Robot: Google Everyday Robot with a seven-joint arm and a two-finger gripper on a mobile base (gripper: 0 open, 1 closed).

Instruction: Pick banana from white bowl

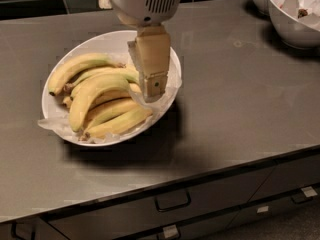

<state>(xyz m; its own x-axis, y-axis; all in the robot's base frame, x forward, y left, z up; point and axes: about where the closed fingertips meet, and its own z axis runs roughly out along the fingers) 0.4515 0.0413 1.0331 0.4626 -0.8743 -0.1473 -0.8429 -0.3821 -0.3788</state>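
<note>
End effector (pixel 153 95), grip open, hangs over white bowl (pixel 107 40), covering one end of the banana (pixel 92 91).

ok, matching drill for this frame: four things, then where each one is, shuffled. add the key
Things:
1. gripper
2. banana
3. white bowl
4. deep white bowl

Places:
A. far right corner of the counter
B. left part of the counter, lined with crumpled paper
C. high over the white bowl's right side
D. lying in the white bowl, strongly curved

Pairs: 1-C, 2-D, 3-B, 4-A
</note>
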